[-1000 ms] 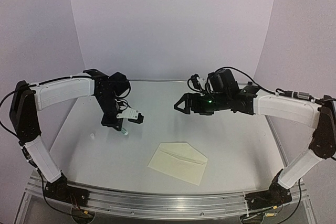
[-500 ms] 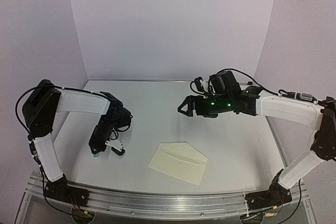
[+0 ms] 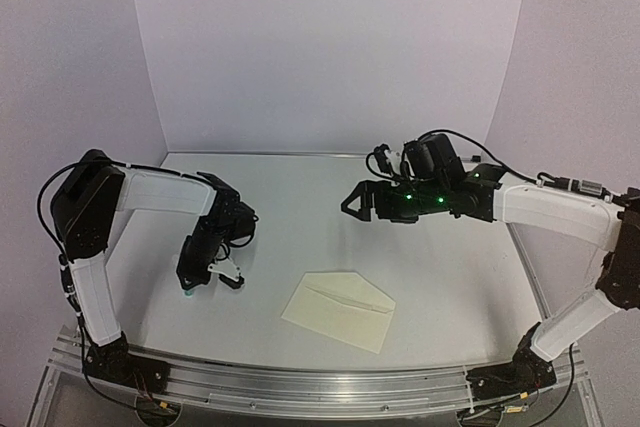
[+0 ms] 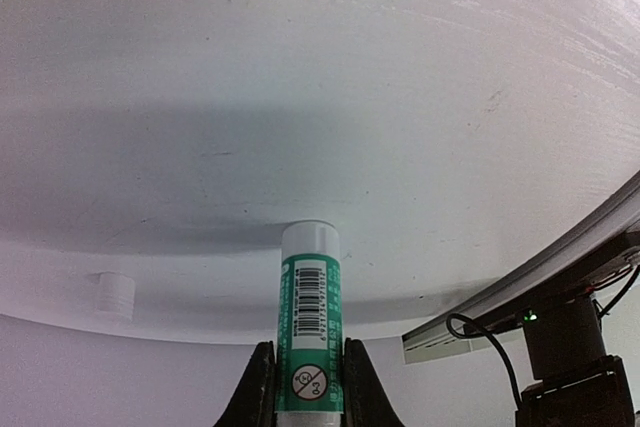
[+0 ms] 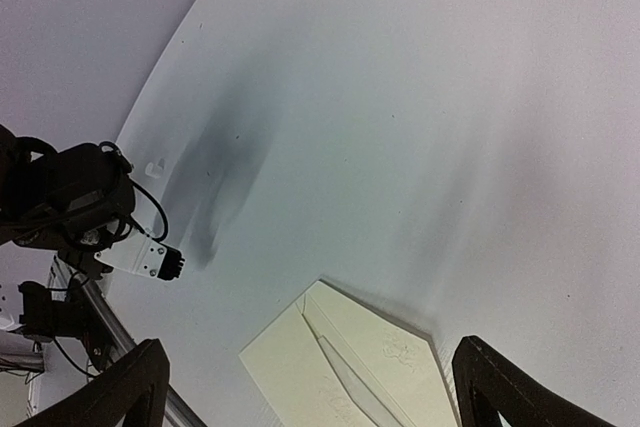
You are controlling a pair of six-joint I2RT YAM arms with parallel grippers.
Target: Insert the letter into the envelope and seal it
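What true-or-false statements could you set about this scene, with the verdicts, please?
1. The left gripper is shut on a green-and-white glue stick. True.
2. The envelope lies with its flap closed. False: the triangular flap is open, and the envelope lies flat on the table.
3. The right gripper grips the envelope. False: it is open and empty, held in the air beyond the envelope and apart from it.
4. A small white cap sits on the table near the glue stick. True.
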